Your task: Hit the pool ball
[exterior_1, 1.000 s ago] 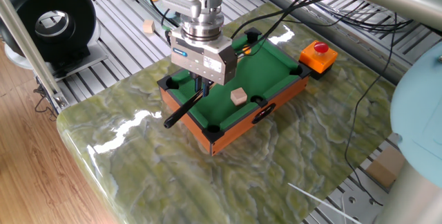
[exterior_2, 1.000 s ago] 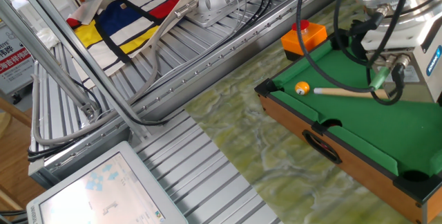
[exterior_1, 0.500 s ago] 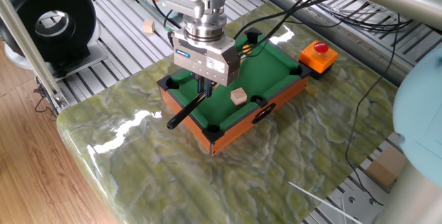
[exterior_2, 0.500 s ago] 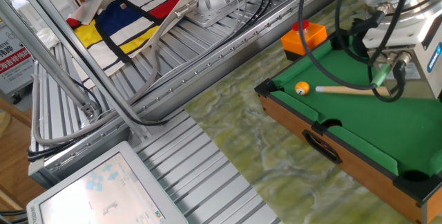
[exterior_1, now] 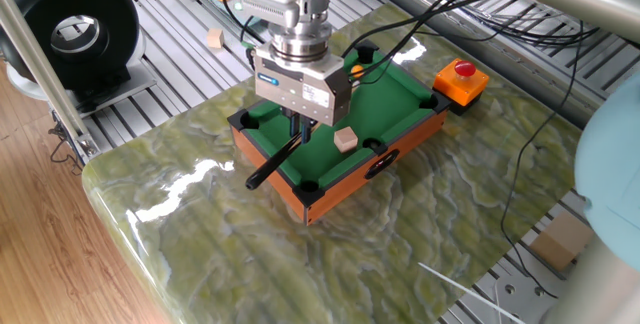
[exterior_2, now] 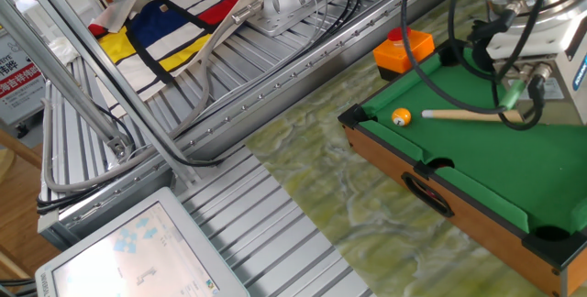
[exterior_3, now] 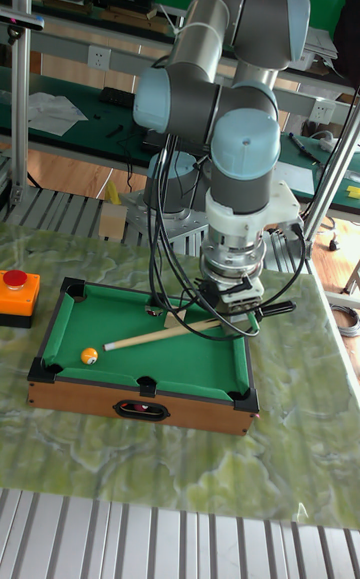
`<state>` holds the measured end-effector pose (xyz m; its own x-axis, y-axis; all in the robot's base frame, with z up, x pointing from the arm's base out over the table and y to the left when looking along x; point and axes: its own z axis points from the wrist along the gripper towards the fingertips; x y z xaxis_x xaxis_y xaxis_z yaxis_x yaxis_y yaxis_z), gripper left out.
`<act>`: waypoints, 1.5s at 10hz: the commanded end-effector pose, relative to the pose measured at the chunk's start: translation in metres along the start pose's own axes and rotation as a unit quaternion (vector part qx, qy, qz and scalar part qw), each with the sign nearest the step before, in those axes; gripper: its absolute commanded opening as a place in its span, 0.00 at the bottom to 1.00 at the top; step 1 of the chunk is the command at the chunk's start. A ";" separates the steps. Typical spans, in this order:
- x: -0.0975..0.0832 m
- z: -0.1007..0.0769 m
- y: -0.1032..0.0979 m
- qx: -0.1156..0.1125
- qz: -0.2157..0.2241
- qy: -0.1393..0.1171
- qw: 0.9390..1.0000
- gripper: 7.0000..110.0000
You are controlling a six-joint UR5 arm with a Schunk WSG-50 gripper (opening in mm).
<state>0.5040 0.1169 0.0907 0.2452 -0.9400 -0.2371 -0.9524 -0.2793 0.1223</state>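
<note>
We see the arm (exterior_3: 215, 89) folded over the mini pool table (exterior_3: 60, 391), its wrist pointing straight down above the end of the felt farthest from the red button (exterior_2: 398, 34). The gripper (exterior_3: 230, 311) has its jaws clamped on the cue stick (exterior_2: 463, 115), which lies low across the felt with its dark butt jutting past the table's edge. The pool ball (exterior_2: 401, 116) rests near the corner pocket on the button's end, just beside the cue's tip.

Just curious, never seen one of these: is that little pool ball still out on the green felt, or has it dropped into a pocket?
Out on the felt: the pool ball sits near a corner, the cue tip just short of it.
</note>
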 end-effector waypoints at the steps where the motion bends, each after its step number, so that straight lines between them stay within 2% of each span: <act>1: -0.005 0.000 0.001 0.006 -0.009 0.002 1.000 0.00; 8: 0.004 0.001 -0.001 0.012 -0.028 0.016 0.999 0.00; 12: 0.016 0.001 -0.001 0.014 -0.028 0.036 0.999 0.00; 15: 0.000 0.003 0.001 0.012 -0.030 0.004 0.999 0.00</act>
<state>0.5044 0.1076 0.0853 0.3108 -0.9302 -0.1953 -0.9387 -0.3327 0.0907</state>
